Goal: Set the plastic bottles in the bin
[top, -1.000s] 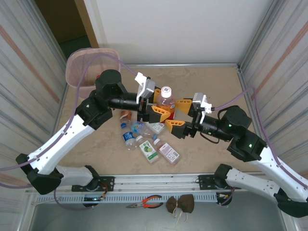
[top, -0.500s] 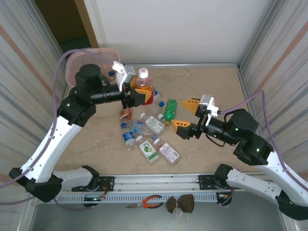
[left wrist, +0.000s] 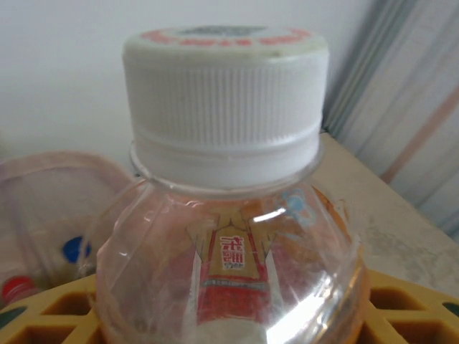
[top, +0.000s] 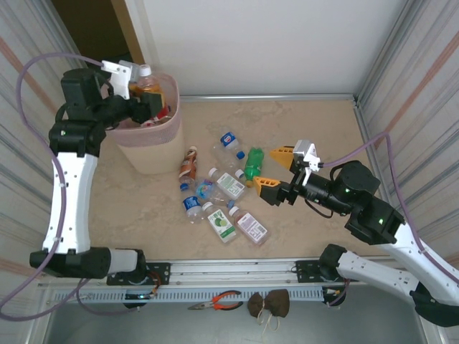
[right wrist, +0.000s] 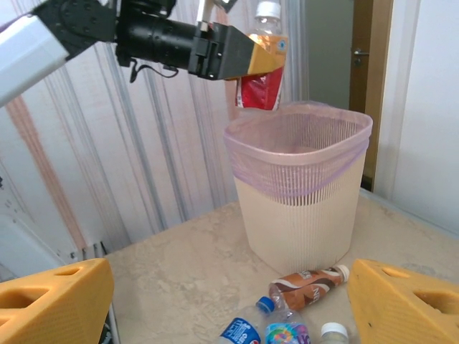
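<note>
Plastic bottles [top: 229,186] are seen lying in a loose cluster near the middle of the table [top: 326,125]. Among them are a green bottle [top: 252,163] and a brown-labelled bottle [top: 188,163], the latter lying nearest the bin [top: 154,152]. The bin is stood at the far left corner, and its pink mesh rim is lined with a thin bag. One white-capped bottle [top: 146,80], with an orange and red label, is held upright above the bin's rim. It is clamped around its body between the yellow fingers of the left gripper [top: 143,97]. In the left wrist view its ribbed cap [left wrist: 226,107] is shown close up. Behind it a blue cap [left wrist: 72,249] and a red cap [left wrist: 14,288] are made out through the bin's open top. These are probably bottles lying inside, though the blur prevents certainty. The right gripper [top: 274,172] is held high over the table just right of the cluster, its fingers spread wide with nothing between them.
</note>
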